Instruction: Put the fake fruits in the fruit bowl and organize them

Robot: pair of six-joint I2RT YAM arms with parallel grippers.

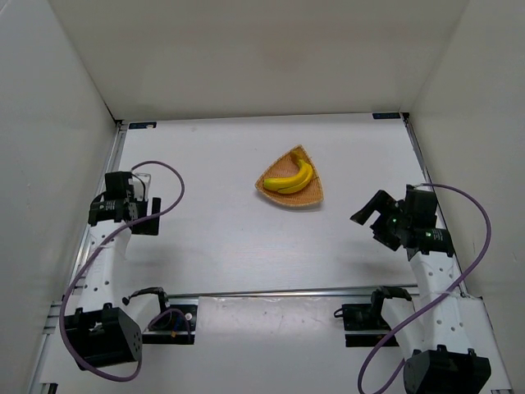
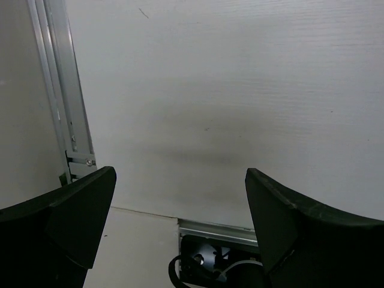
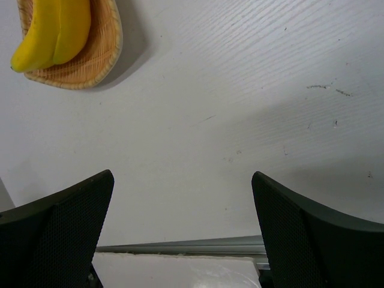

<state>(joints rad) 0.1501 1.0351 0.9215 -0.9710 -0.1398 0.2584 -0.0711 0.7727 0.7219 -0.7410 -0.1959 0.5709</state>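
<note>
A small bunch of yellow fake bananas [image 1: 292,178] lies inside the tan woven fruit bowl [image 1: 310,197] at the back middle of the table. The right wrist view catches the same bananas [image 3: 54,33] in the bowl [image 3: 102,57] at its top left corner. My right gripper [image 1: 371,218] hovers to the right of the bowl and nearer to me, open, with nothing between its fingers [image 3: 66,234]. Far to the left, my left gripper [image 1: 145,215] is open and empty too, over bare table by the left rail. Its wrist view shows neither bananas nor bowl.
White walls close in the table on the left, back and right. A metal rail [image 1: 271,291] runs across in front of the arm bases, and another rail [image 2: 60,90] follows the left edge. Purple cables [image 1: 168,176] loop from both arms.
</note>
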